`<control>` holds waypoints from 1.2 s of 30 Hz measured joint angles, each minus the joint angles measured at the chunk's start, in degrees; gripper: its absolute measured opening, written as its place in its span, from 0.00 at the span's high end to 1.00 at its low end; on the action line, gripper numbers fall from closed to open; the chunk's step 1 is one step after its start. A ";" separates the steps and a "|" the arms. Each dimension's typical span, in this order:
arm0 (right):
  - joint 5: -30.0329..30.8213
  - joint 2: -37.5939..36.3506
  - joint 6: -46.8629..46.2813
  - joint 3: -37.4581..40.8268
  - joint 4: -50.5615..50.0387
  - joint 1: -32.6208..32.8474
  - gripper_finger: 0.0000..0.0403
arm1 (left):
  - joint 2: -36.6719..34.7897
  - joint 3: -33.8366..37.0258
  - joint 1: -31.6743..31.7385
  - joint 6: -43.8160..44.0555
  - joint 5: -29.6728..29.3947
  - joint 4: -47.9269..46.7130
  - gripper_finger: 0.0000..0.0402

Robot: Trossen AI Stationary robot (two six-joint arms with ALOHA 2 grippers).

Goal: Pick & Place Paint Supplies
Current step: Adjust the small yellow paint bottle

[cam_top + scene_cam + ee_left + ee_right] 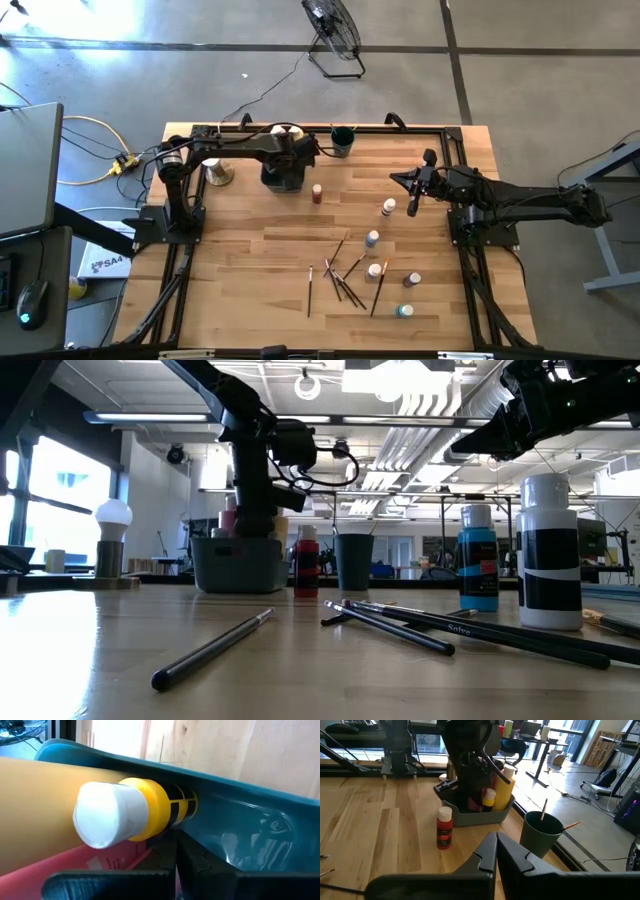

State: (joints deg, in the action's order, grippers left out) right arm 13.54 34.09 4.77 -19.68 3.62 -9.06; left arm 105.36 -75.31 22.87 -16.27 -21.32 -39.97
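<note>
A teal bin (260, 820) at the table's far left holds a tall yellow squeeze bottle (35, 805), a pink one (75, 870) and a small yellow paint bottle (160, 807) with a white cap. My left gripper (175, 845) reaches down into the bin, shut, its tips right beside the small yellow bottle. My right gripper (413, 203) hangs shut above the table's right side, holding nothing. A red paint bottle (317, 193) stands on the table just beside the bin. Several small bottles (373, 239) and dark paintbrushes (343, 278) lie toward the near middle. My left gripper's shut fingertips (172, 840) stand close against the small yellow bottle's side, just below its shoulder (175, 817). I cannot tell whether they touch it. The bottle leans in the bin between the tall yellow bottle and the bin's wall.
A dark cup (342, 141) with brushes in it stands at the far edge, right of the bin. A white knob on a round tan base (218, 173) stands left of the bin. A black frame (455, 150) runs along the table's edges. Bare wood lies at the near left.
</note>
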 joint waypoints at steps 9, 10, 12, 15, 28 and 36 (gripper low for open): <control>0.00 0.00 -0.02 0.00 0.00 0.00 0.99 | -0.02 0.00 0.00 -0.08 1.16 0.08 1.00; 0.00 0.00 0.00 0.00 0.00 0.00 0.99 | -0.07 0.00 0.00 -0.14 2.06 0.16 1.00; 0.00 0.00 -0.02 0.00 0.00 0.00 0.99 | -0.15 -0.02 0.00 -0.19 3.23 0.17 1.00; 0.00 0.00 -0.01 0.00 0.00 0.00 0.99 | -0.17 -0.02 0.00 -0.20 3.47 0.07 1.00; 0.00 0.00 -0.02 0.00 0.00 0.00 0.99 | -0.20 -0.11 -0.02 -0.21 2.74 -2.11 1.00; -0.01 0.02 -0.02 0.00 0.00 0.00 0.99 | -3.24 -0.07 -0.03 0.33 4.42 -5.18 1.00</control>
State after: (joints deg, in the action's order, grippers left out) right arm 13.53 34.11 4.75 -19.68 3.62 -9.06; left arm 102.12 -75.37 22.85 -15.94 -16.91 -45.15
